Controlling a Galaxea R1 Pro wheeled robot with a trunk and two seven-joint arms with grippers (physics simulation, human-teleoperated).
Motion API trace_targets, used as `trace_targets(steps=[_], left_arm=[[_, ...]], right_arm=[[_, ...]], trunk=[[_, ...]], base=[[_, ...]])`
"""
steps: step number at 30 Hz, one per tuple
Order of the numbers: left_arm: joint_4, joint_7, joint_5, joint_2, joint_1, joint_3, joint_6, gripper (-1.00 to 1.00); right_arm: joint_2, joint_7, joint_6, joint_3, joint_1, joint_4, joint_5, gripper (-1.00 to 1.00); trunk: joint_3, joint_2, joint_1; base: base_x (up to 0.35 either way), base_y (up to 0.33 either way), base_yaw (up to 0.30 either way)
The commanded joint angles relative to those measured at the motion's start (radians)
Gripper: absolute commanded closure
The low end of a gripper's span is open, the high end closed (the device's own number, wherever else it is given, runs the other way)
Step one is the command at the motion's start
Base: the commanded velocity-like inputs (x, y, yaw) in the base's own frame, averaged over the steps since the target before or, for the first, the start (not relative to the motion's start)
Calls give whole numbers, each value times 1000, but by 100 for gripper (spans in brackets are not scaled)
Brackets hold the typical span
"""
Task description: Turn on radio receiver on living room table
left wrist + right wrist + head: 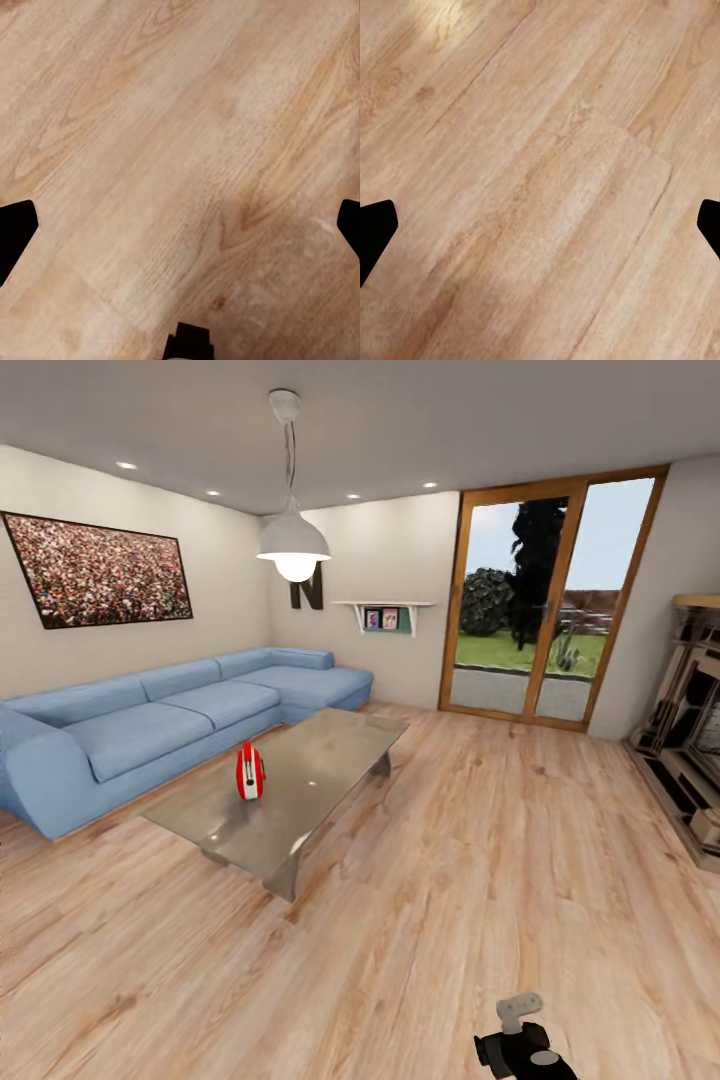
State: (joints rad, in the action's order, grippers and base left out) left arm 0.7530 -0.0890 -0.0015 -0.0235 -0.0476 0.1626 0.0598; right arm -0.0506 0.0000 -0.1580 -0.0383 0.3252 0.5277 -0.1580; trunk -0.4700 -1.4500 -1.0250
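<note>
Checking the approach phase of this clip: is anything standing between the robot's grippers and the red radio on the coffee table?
Nothing visible blocks the way. The radio receiver stands on the coffee table, and open wood plank floor stretches from the table to the right gripper. The blue sofa lies beyond the table.

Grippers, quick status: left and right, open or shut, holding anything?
Left gripper: open, holding nothing, over bare wood floor.
Right gripper: open, holding nothing, also above the floor.

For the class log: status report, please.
Both grippers open over bare floor. Radio upright on table, untouched. Open floor between.
</note>
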Motion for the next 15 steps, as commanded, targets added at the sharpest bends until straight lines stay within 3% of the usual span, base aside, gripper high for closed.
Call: trace_targets(steps=[1, 15], left_arm=[[0, 0, 0, 0, 0, 0, 0, -100], [0, 0, 0, 0, 0, 10, 0, -100]], right_arm=[[0, 0, 0, 0, 0, 0, 0, -100], [0, 0, 0, 0, 0, 0, 0, -100]], trunk=[[0, 0, 0], [0, 0, 0]], base=[[130, 271, 0], [145, 278, 0]])
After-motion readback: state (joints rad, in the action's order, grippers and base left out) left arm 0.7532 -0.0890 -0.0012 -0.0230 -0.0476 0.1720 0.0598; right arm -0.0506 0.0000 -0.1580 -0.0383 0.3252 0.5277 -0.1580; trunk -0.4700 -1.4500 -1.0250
